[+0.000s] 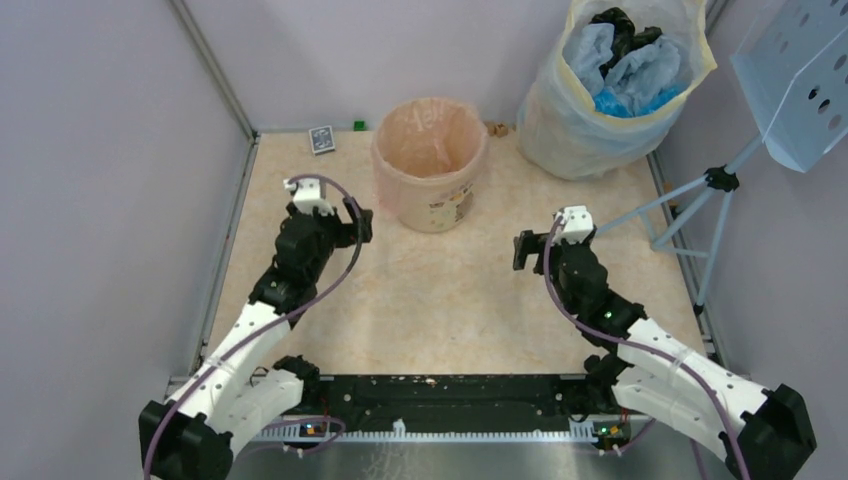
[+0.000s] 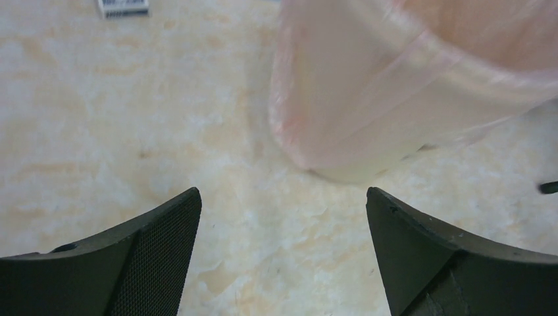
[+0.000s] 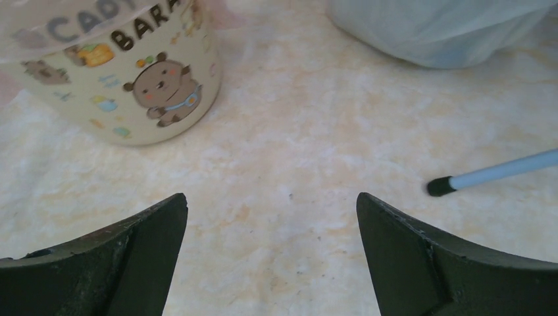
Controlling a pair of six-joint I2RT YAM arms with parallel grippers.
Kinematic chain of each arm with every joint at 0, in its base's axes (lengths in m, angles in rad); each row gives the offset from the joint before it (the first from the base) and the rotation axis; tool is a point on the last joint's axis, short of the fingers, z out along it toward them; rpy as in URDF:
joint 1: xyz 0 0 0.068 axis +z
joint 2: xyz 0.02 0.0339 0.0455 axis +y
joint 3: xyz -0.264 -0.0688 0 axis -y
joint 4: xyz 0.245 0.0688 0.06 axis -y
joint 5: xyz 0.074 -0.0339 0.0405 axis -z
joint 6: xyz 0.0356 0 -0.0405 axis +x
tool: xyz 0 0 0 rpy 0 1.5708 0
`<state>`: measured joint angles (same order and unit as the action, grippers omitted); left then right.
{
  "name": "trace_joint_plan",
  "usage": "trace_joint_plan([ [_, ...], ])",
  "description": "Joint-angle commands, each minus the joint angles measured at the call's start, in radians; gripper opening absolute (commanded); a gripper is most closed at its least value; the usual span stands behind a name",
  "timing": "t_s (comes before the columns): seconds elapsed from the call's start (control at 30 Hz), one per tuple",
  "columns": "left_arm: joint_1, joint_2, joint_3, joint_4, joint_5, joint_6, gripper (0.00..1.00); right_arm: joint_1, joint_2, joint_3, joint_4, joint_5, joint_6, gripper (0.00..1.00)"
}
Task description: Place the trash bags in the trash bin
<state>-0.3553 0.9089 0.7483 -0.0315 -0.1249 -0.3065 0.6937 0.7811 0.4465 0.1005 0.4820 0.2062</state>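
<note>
The left pincer (image 1: 356,216) is wide open and holds nothing. Just ahead on its right stands the trash bin (image 1: 442,208), with the pink trash bag (image 1: 430,125) inside, folded over the rim. The right pincer (image 1: 523,250), also open and empty, is a bit farther off.

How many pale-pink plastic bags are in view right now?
1: the thin translucent pale-pink plastic bag lines the round cream-yellow plastic bin, draped over its rim. More could be hidden inside it.
</note>
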Motion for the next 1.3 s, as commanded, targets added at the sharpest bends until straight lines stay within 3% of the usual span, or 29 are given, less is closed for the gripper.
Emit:
trace_joint_plan([
  [0.0, 0.001, -0.078, -0.233, 0.247, -0.109, -0.064, 0.99, -0.086, -0.078, -0.043, 0.064, 0.135, -0.014, 0.99],
  [0.07, 0.000, -0.093, -0.300, 0.282, -0.146, -0.016, 0.99, -0.138, -0.087, -0.100, 0.126, 0.152, 0.015, 0.96],
  [0.17, 0.000, -0.107, -0.381, 0.335, -0.181, -0.006, 0.99, -0.144, -0.082, -0.199, 0.329, 0.199, -0.078, 0.94],
  [0.3, -0.002, -0.087, -0.537, 0.645, -0.099, -0.018, 0.99, -0.148, 0.000, -0.234, 0.467, 0.333, -0.122, 0.94],
  [0.4, -0.003, -0.021, -0.527, 0.653, -0.187, 0.046, 0.99, -0.185, 0.074, -0.279, 0.628, 0.395, -0.116, 0.91],
  [0.5, -0.002, 0.040, -0.525, 0.708, -0.266, 0.124, 0.99, -0.260, 0.113, -0.320, 0.754, 0.350, -0.138, 0.88],
  [0.63, 0.013, 0.131, -0.527, 0.842, -0.292, 0.255, 0.99, -0.342, 0.254, -0.317, 0.878, 0.369, -0.248, 0.91],
  [0.67, 0.025, 0.159, -0.514, 0.851, -0.283, 0.271, 0.99, -0.350, 0.302, -0.342, 0.989, 0.405, -0.249, 0.92],
  [0.77, 0.090, 0.242, -0.489, 0.838, -0.243, 0.258, 0.99, -0.382, 0.521, -0.439, 1.458, 0.322, -0.330, 0.92],
  [0.83, 0.133, 0.280, -0.504, 0.870, -0.205, 0.242, 0.99, -0.387, 0.693, -0.422, 1.581, 0.369, -0.327, 0.94],
  [0.87, 0.156, 0.300, -0.519, 0.910, -0.173, 0.241, 0.99, -0.378, 0.739, -0.391, 1.599, 0.387, -0.370, 0.95],
  [1.0, 0.233, 0.422, -0.540, 1.066, -0.151, 0.279, 0.99, -0.398, 0.690, -0.324, 1.363, 0.263, -0.346, 0.97],
  [1.13, 0.263, 0.463, -0.508, 1.069, -0.052, 0.293, 0.99, -0.491, 0.634, -0.289, 1.175, 0.065, -0.256, 0.94],
  [1.2, 0.268, 0.500, -0.463, 1.018, -0.022, 0.297, 0.99, -0.603, 0.670, -0.318, 1.239, -0.121, -0.178, 0.91],
  [1.23, 0.272, 0.513, -0.449, 1.014, -0.002, 0.340, 0.99, -0.618, 0.707, -0.334, 1.314, -0.136, -0.177, 0.90],
  [1.27, 0.272, 0.529, -0.441, 1.023, 0.007, 0.367, 0.99, -0.620, 0.674, -0.323, 1.212, -0.155, -0.172, 0.90],
])
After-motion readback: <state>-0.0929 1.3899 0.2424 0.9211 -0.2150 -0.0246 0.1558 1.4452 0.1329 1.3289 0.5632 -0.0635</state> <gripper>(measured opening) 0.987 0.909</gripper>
